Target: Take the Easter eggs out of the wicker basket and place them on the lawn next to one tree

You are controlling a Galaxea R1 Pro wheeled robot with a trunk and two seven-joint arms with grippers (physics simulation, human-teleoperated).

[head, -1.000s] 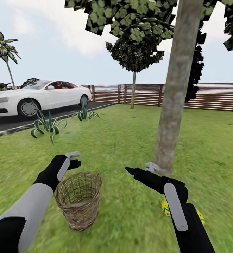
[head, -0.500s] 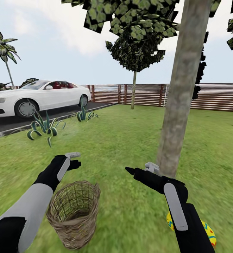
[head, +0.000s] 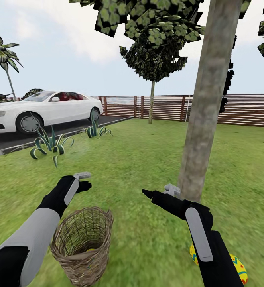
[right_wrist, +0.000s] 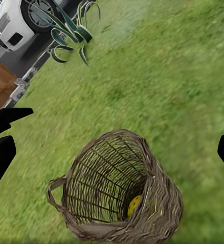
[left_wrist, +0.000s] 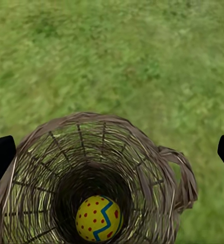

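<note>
right now your nearest things are the wicker basket (head: 82, 245) by your left forearm and two easter eggs (head: 239, 268) on the lawn (head: 140, 175) behind your right forearm, near the tree (head: 201, 119). one egg (left_wrist: 98, 218) lies at the bottom of the basket, so the step in hand is to add the ones on the lawn: bring a gripper (head: 83, 180) over one, centre it above the egg, descend straight and close only once the fingers straddle it. both arms reach forward, slightly bent. the left gripper hangs just beyond the basket with its fingers spread wide and empty; the right gripper (head: 160, 192) points toward the basket, also open and holding nothing. farther off stand spiky plants (head: 48, 144), a white car (head: 40, 108) on the driveway, and the fence (head: 243, 109).
</note>
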